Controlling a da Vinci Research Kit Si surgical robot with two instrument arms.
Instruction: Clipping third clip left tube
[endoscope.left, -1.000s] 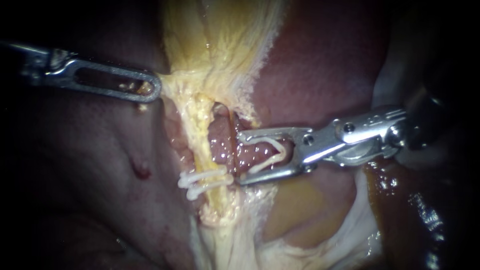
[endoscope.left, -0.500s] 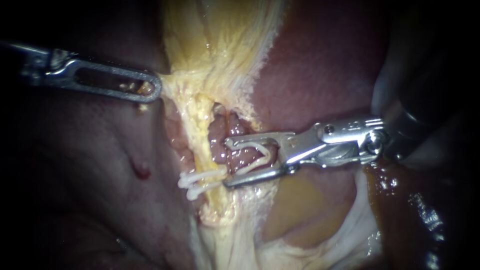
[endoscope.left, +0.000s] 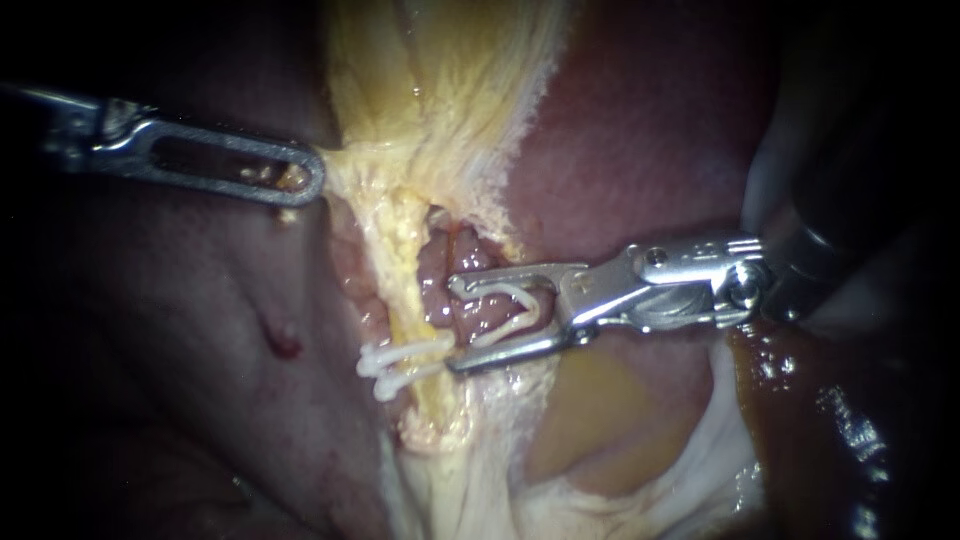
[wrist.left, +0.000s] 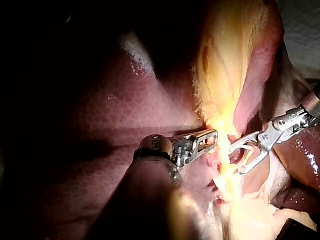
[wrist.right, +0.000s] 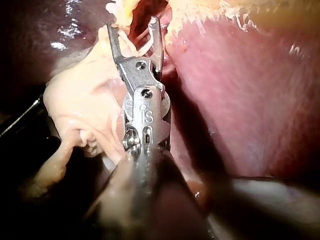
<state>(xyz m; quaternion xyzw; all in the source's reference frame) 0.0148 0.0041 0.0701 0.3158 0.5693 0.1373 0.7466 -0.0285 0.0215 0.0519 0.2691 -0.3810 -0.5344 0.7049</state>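
My right instrument (endoscope.left: 457, 325) comes in from the right. Its jaws stand apart and carry a white clip (endoscope.left: 512, 308) spread between them, touching both. They are just right of a yellow tube, with pink tissue behind them. Just below them two white clips (endoscope.left: 400, 367) sit closed across the yellow tube. My left instrument (endoscope.left: 300, 182) is shut on the edge of the yellow tissue (endoscope.left: 350, 165) and holds it taut to the left. The right wrist view shows the right instrument (wrist.right: 132, 30) with only the open clip between its jaws. In the left wrist view the left instrument (wrist.left: 212, 137) lies beside the right instrument (wrist.left: 239, 157).
Dark red liver (endoscope.left: 640, 150) lies behind and to the right of the tube. Pale yellow tissue (endoscope.left: 440, 80) runs up above the jaws. A glossy brown mass (endoscope.left: 800, 400) and whitish tissue (endoscope.left: 470, 490) lie low on the right.
My right instrument slid left along the tissue, bringing its jaws and clip close to the right side of the yellow tube, then stayed nearly still. The left instrument has not moved.
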